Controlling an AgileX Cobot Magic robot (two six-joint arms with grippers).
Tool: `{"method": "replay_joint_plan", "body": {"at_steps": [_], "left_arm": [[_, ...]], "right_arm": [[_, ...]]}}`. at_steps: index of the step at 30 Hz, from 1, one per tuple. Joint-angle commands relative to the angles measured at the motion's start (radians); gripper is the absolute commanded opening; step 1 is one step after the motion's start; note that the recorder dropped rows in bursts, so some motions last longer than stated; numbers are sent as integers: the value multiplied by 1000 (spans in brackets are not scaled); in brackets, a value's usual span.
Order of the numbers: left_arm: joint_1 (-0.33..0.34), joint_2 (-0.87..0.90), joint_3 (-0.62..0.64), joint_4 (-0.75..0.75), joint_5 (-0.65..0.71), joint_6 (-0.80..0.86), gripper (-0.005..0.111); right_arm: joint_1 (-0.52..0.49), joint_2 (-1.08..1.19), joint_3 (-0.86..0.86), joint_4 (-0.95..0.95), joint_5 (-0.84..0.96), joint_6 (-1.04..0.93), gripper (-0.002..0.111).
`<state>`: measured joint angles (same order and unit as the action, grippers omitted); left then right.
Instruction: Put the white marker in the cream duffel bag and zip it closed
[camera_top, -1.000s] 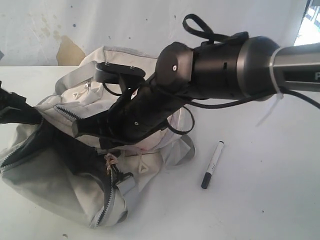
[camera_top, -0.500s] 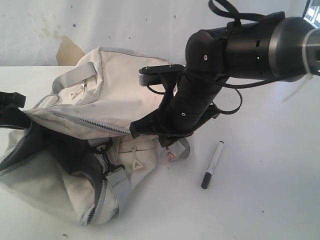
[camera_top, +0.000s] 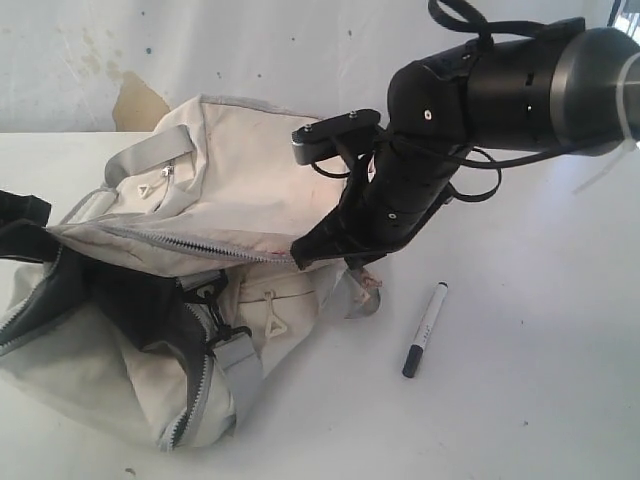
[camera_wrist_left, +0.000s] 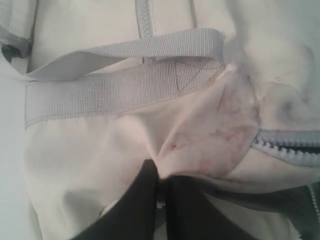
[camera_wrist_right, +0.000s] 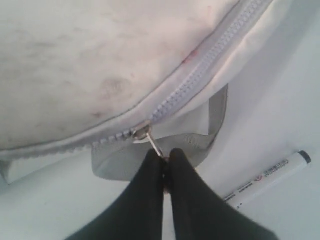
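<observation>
A: Big white table (camera_top: 520, 400), and the cream duffel bag (camera_top: 230, 190) sprawls over its left half, mouth gaping, dark lining (camera_top: 130, 295) on show.

B: 2 arms on it. The right gripper (camera_top: 300, 255) reaches in at the bag's right end, well above the table.

A: And the left gripper (camera_wrist_left: 161, 175)?

B: Clenched on a fold of the cream fabric, pink stains all round the pinch. A grey webbing strap (camera_wrist_left: 125, 85) runs across the panel beyond it.

A: Where's the white marker (camera_top: 425, 328)?

B: Flat on the table, right of the bag and clear of it, dark cap nearest the camera. There's dark and red print on the barrel, too fine to read.

A: Smallest bit?

B: The metal zipper pull (camera_wrist_right: 152, 142). The right gripper's 2 black fingers are pinched tight on its tip.
</observation>
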<state>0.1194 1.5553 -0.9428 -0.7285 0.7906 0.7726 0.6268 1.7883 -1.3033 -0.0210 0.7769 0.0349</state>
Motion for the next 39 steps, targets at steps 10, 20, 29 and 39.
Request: {"method": "replay_joint_plan", "body": {"at_steps": [10, 20, 29, 39], "left_arm": [[8, -101, -7, -123, -22, 124, 79], [-52, -239, -7, -196, 97, 318, 79], [-312, -239, 70, -198, -73, 650, 79], [-429, -239, 164, -511, -174, 1009, 79]], "right_arm": [[-18, -118, -1, 106, -59, -138, 0], [-18, -121, -1, 234, -71, -195, 0], [-18, -121, -1, 263, -75, -195, 0], [-18, -121, -1, 263, -75, -195, 0]]}}
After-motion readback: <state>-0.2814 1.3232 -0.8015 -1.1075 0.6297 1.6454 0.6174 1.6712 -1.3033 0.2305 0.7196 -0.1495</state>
